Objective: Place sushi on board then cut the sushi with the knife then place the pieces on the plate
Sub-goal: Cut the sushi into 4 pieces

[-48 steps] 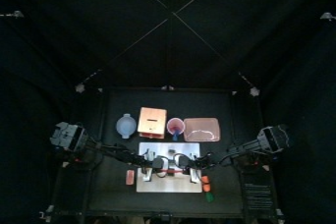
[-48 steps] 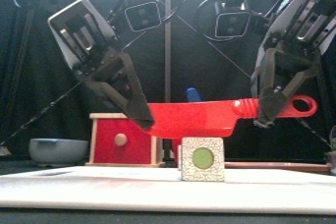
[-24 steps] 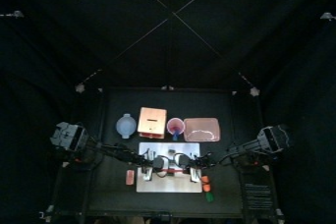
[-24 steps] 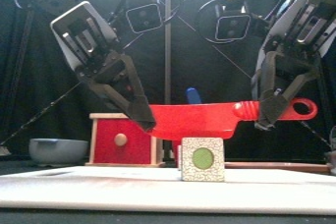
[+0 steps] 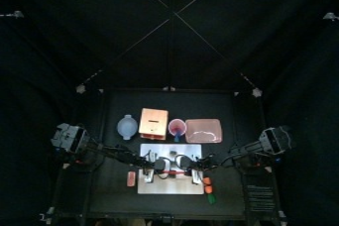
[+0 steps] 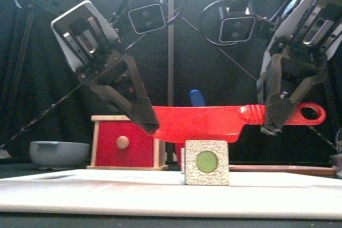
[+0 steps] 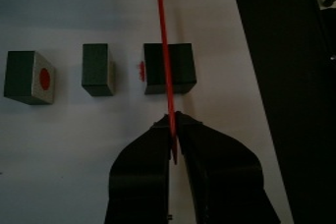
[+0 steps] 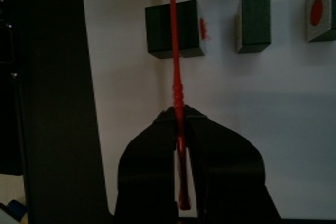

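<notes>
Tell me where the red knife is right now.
In the front view the red knife hangs level above the sushi piece on the white board, one end in the left gripper, the other in the right gripper.

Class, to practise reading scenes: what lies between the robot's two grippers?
The red knife spans it, left gripper on its blade end, right gripper on its handle; the front view shows this.

red knife (image 6: 201, 122) level above sushi block (image 6: 205, 162)

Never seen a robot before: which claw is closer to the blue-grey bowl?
Left. The left gripper holds the red knife on the side where the bowl sits; the right gripper holds its far end.
</notes>
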`<move>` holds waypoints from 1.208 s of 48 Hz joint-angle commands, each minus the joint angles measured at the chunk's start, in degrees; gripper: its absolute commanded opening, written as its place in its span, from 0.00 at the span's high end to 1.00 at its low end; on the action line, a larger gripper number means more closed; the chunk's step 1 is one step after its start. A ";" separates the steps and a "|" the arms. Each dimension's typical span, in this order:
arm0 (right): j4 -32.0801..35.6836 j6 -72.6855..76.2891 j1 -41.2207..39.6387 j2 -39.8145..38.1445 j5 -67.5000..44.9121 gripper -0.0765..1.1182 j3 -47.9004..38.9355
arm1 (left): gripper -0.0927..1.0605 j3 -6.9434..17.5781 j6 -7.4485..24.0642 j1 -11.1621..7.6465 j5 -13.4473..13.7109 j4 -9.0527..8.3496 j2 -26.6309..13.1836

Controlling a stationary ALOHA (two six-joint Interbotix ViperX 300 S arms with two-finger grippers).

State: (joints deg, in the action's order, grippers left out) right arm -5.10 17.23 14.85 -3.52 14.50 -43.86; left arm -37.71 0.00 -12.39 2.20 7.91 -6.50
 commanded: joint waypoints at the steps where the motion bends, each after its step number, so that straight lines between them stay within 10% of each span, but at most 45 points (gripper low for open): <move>1: -0.26 -0.09 0.35 0.09 -0.09 0.67 0.62 | 0.49 0.18 -0.09 0.09 0.18 0.35 -0.53; 58: -3.78 -0.09 3.25 4.92 -0.09 0.67 3.96 | 0.49 0.35 -0.09 -1.85 0.26 3.78 -2.02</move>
State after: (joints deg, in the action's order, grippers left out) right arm -8.35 17.31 16.52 2.55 14.06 -40.87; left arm -37.88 0.00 -13.80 2.20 11.51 -9.58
